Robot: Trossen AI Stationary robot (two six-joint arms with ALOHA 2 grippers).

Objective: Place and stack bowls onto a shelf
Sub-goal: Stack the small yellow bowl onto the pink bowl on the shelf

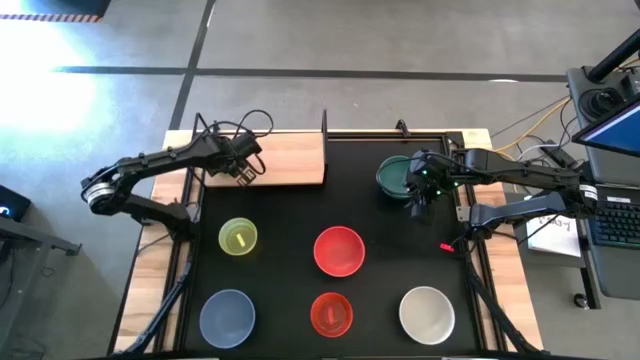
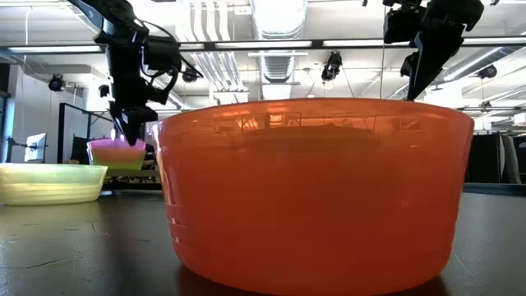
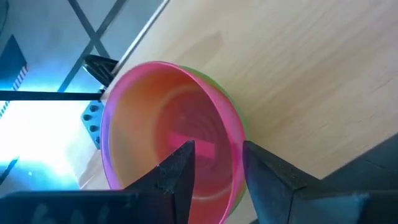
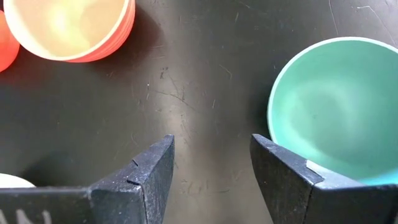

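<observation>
Two nested bowls (image 3: 174, 149) on the shelf (image 1: 290, 158), apparently at its left end; six more bowls on the mat (image 1: 290, 290) in front.

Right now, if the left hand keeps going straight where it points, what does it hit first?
Likely the magenta bowl on the shelf: the left hand, open, has one finger over the bowl's inside and one outside, straddling the rim. Depth is unclear.

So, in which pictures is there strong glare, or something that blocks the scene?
High view: bright glare on the floor at the top left. Low view: the orange-red bowl stands close and blocks most of the table. Left wrist view: blue-white glare beside the magenta bowl on the shelf.
</observation>
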